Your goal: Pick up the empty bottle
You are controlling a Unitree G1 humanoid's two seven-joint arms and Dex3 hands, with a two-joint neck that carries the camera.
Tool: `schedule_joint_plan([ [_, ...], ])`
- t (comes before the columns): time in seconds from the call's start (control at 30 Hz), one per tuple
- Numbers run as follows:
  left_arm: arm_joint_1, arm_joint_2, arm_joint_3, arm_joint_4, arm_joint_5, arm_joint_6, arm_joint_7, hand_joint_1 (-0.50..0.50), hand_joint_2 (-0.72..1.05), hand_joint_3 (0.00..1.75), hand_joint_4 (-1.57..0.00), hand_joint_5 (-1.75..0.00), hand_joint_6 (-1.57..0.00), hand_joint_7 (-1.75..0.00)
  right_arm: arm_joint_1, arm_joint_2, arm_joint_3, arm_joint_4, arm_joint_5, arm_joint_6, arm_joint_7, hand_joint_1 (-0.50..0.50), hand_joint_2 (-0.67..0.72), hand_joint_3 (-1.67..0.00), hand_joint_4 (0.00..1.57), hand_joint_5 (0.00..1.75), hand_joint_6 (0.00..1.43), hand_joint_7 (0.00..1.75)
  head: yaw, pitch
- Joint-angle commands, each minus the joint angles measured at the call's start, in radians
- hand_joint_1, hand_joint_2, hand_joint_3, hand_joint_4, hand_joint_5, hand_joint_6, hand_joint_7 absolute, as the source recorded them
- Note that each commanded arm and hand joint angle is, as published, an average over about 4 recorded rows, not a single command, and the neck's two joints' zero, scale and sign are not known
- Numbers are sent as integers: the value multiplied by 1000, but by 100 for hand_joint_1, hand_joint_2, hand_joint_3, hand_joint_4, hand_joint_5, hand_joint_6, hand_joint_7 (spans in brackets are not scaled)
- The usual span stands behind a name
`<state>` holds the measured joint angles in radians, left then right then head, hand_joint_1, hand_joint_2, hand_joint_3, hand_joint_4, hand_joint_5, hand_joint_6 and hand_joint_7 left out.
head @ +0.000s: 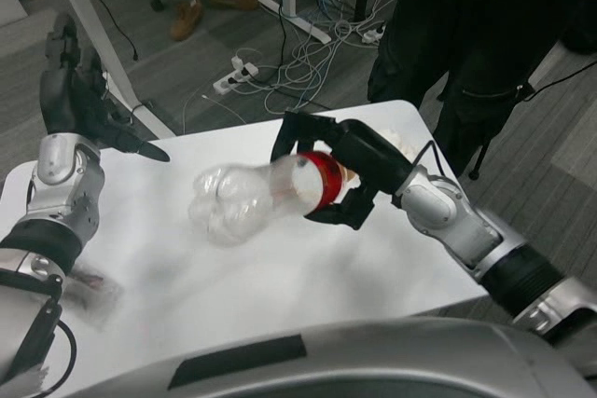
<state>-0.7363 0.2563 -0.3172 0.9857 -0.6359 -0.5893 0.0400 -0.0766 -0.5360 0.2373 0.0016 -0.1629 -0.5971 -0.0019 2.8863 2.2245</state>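
In the head view, our right hand (326,170) sits just right of the frame's centre, fingers wrapped around the neck end of the bottle (244,202), by its red label (322,182). The clear body points toward the left of the frame, lying roughly level. We cannot tell whether its base touches the table (233,277) or hangs just above it.

Our left hand (79,100) waits at the upper left, raised over the table's edge, holding nothing, its fingers loosely apart with one pointing toward the centre.

Risks, as we judge them: the grip is at one end only, so the long body acts as a lever and the bottle may swing down or twist out of the fingers as we lift. The plastic looks thin and crumpled; squeezing harder could buckle the neck and let it slip. It is empty and light, so a quick move may flick it loose, and it would roll on the smooth table.

A person (466,44) stands close at the upper right, beside the table's far corner; a wide swing of our right arm could reach them.
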Motion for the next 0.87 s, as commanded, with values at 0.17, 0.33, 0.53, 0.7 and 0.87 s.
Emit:
schedule_joint_plan([
  [0.17, 33, -48, 40, 10, 15, -84, 0, -50, -72, 0, 0, 0, 0, 0, -48, 113, -93, 50, 126, -57, -62, -29, -29, -147, 128, 165, 88, 161, -19, 120],
  [0.33, 52, -65, 45, 5, 15, -105, 0, -50, -72, 0, 0, 0, 0, 0, -101, 128, -47, 127, 225, -70, -72, -29, -29, -143, 128, 165, 91, 161, -22, 164],
  [0.53, 68, -71, 54, -13, 15, -113, 0, -50, -72, 0, 0, 0, 0, 0, -140, 141, -1, 176, 266, -70, -77, -29, -29, -143, 128, 165, 90, 164, -13, 197],
  [0.7, 68, -71, 58, -13, 16, -115, 0, -50, -72, 0, 0, 0, 0, 0, -148, 147, 1, 179, 260, -72, -79, -29, -29, -143, 128, 165, 91, 164, -11, 222],
  [0.87, 62, -71, 66, -11, 23, -115, 0, -50, -72, 0, 0, 0, 0, 0, -157, 149, -2, 180, 251, -76, -79, -32, -29, -143, 128, 165, 91, 161, -3, 226],
])
